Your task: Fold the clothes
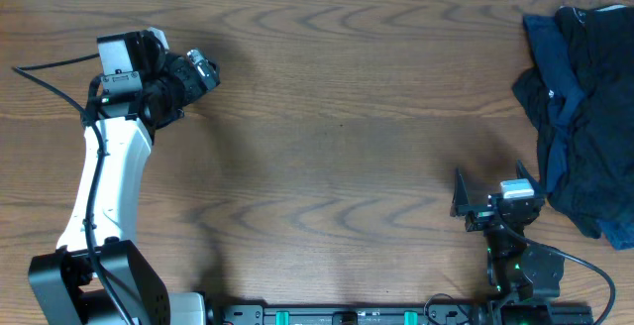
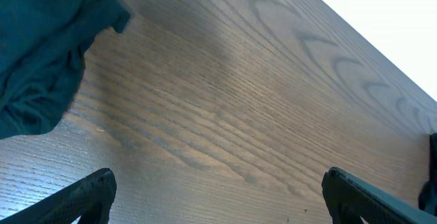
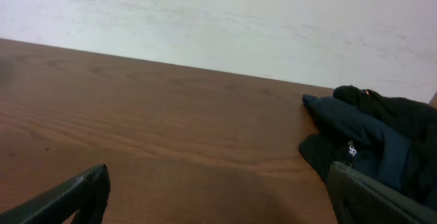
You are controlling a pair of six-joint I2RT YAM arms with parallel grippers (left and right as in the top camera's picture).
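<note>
The clothes [image 1: 580, 117] are heaped in one dark pile at the far right side of the table [image 1: 327, 147], and part of the pile runs off the edge of the overhead view. Nothing has been spread out or folded yet, so the task is judged to be at its very start. The right gripper [image 1: 492, 184] sits near the front of the table, close to the pile but not touching it. Its jaws are spread wide with nothing between them. In the right wrist view the pile [image 3: 369, 138] is seen ahead and a little to the right of the empty fingers. The left gripper [image 1: 203, 69] is well apart from the pile, over on the other side of the table, and its jaws are spread wide and empty too. The step in hand is judged to be taking one piece out of the pile. The right gripper should be used for this, since it is the near one. An edge that lies on top should be pinched, and only one layer should be caught (two pieces lifted at once would make a mess). The piece should be lifted slowly, so that it can be seen whether another piece is dragged along. It should then be carried to the bare middle of the table and laid flat there. The left gripper should be brought over to hold a far corner while the cloth is smoothed.
</note>
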